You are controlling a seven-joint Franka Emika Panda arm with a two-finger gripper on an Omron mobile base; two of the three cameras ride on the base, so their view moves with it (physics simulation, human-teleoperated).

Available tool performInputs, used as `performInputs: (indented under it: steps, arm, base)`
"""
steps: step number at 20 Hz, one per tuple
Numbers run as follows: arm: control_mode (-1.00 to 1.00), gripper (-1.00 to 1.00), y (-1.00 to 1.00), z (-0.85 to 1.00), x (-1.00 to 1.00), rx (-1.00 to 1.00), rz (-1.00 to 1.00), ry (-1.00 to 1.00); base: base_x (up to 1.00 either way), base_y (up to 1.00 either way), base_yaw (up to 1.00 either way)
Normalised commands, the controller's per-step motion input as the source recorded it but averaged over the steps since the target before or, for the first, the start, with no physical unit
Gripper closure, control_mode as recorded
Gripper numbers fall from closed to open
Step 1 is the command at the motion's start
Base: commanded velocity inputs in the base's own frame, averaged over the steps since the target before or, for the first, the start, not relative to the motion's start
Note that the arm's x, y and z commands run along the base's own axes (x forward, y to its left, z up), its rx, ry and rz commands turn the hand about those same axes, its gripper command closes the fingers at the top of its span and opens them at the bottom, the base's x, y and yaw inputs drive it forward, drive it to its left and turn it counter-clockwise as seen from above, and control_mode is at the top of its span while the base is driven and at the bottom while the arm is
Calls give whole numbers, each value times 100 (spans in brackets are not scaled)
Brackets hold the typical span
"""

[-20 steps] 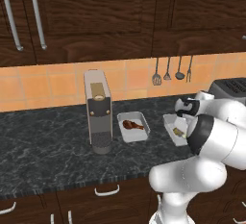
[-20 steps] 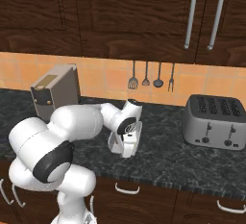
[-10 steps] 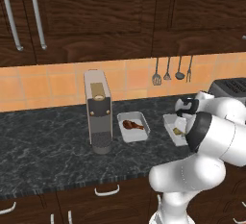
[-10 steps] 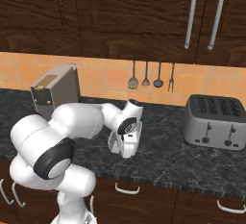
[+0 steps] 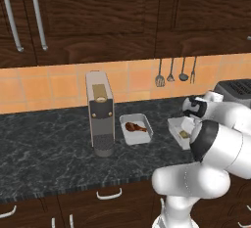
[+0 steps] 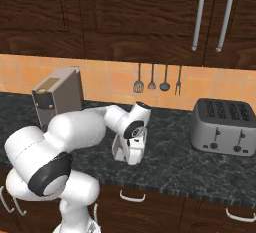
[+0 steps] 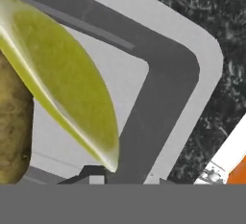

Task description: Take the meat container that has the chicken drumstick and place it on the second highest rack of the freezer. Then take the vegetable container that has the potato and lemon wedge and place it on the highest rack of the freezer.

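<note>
The vegetable container (image 5: pixel 177 127) is a light-grey tray on the dark counter, partly behind my arm. In the hand view its rim (image 7: pixel 192 69) fills the frame, with the yellow lemon wedge (image 7: pixel 62 79) and the olive-brown potato (image 7: pixel 12 131) inside. My gripper (image 7: pixel 122 177) points down at the tray's edge, its tips close together on either side of the tray wall, shut on it. From the right the gripper (image 6: pixel 131 152) covers most of the tray (image 6: pixel 119 149). The meat container (image 5: pixel 136 129) with its brown drumstick (image 5: pixel 135 127) lies just left, untouched. The freezer is out of view.
A tall grey coffee machine (image 5: pixel 100 113) stands left of the trays. A silver toaster (image 6: pixel 224 126) sits at the counter's right. Utensils (image 5: pixel 171 71) hang on the orange tiled wall. Dark cabinets (image 5: pixel 98 11) hang above, and the counter's front edge (image 5: pixel 73 188) runs below.
The hand has moved slightly right and a touch higher at the vegetable container. The meat tray stays where it was; the vegetable tray has shifted slightly right with the gripper.
</note>
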Motion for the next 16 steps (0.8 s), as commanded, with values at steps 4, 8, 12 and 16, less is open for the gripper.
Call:
performInputs:
  steps: [4,8,12,16]
  arm:
    - [-100,100,3,100,-83,0,0,-11]
    - [-100,100,9,98,-84,0,-1,-17]
    - [-100,100,27,86,-88,-1,-3,-26]
    - [-100,100,86,47,-59,-19,-2,-38]
  base:
    - [0,0,0]
    - [0,0,0]
    - [0,0,0]
    - [0,0,0]
